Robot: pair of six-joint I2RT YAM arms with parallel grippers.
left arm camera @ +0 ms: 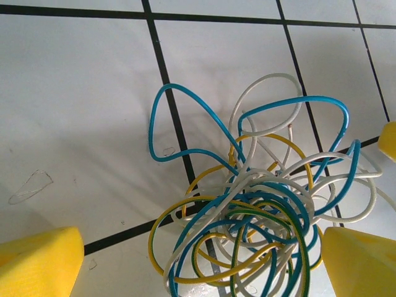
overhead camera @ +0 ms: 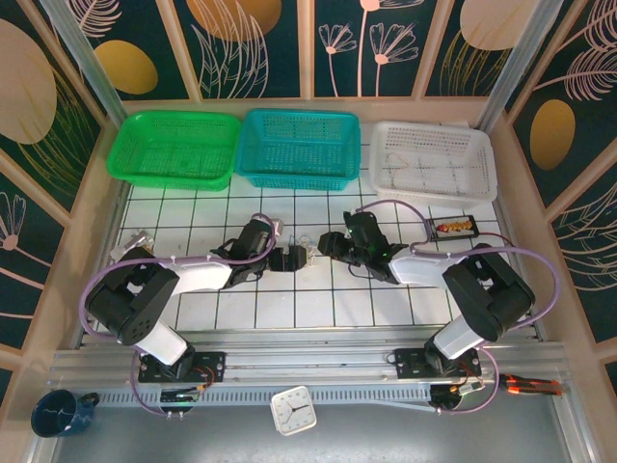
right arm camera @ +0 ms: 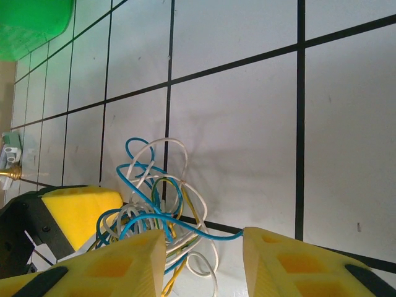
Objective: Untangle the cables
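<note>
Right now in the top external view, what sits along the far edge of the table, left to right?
Far edge, left to right: green basket → teal basket → white basket.

A white tiled tabletop with a thin black grid (overhead camera: 318,309) is brightly and evenly lit, and shadows on it are soft and pale. A pale beige wooden border (overhead camera: 87,212) runs along its left, right and far edges. Behind rise dark teal wall panels printed with gold discs and pale leaf and flower outlines (overhead camera: 260,39), divided by light wooden strips (overhead camera: 307,39). Slanting aluminium posts (overhead camera: 82,53) stand at the far corners. A ribbed aluminium rail (overhead camera: 308,362) spans the near edge, with a plain grey ledge (overhead camera: 386,434) below it.
</note>
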